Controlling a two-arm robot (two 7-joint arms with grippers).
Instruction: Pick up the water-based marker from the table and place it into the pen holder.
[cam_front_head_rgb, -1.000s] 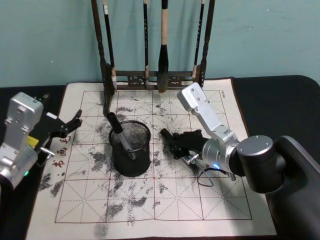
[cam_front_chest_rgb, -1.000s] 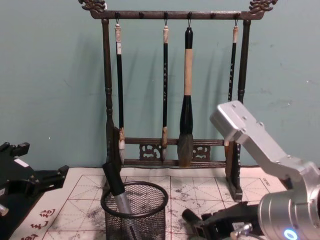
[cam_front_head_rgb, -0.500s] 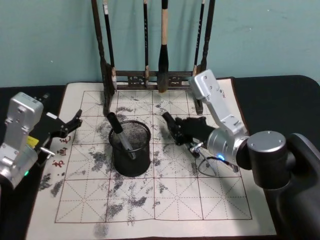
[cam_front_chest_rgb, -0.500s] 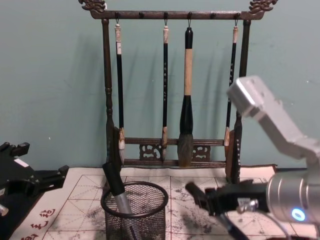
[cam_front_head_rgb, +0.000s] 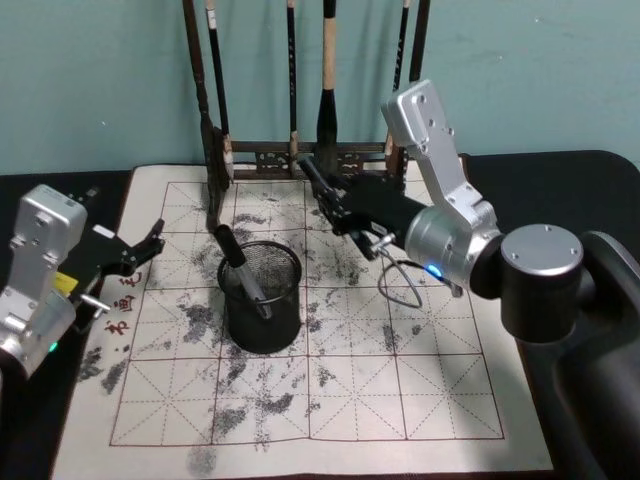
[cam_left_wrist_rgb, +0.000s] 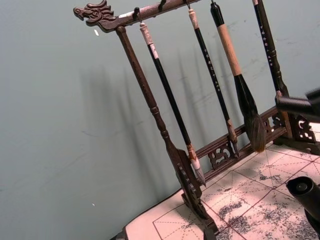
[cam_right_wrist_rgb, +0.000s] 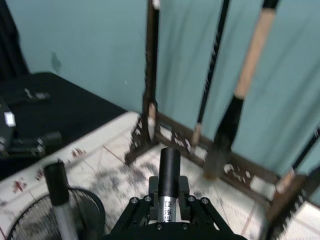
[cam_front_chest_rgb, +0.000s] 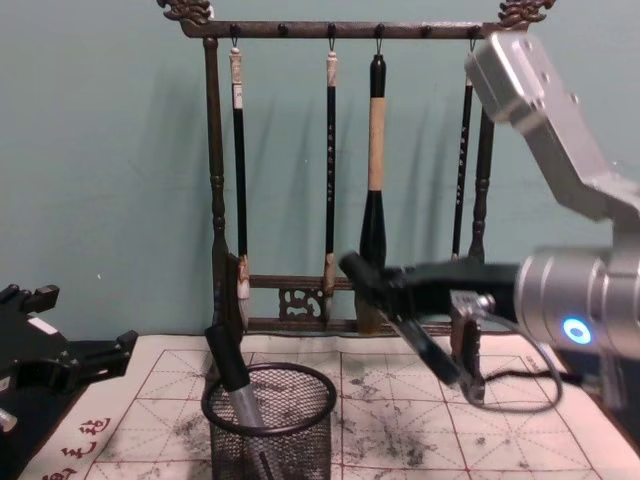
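The right hand hangs raised over the far part of the felt mat, just in front of the brush rack at the far edge of the surface. It is clamped on the water-based marker, whose dark end points toward the rack. The mesh pen holder stands left of the mat's centre, with a dark-capped pen leaning inside. The left hand, fingers parted, sits at the mat's left edge.

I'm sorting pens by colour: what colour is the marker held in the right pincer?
Black cap, silver barrel on the marker; clearest in right wrist view.
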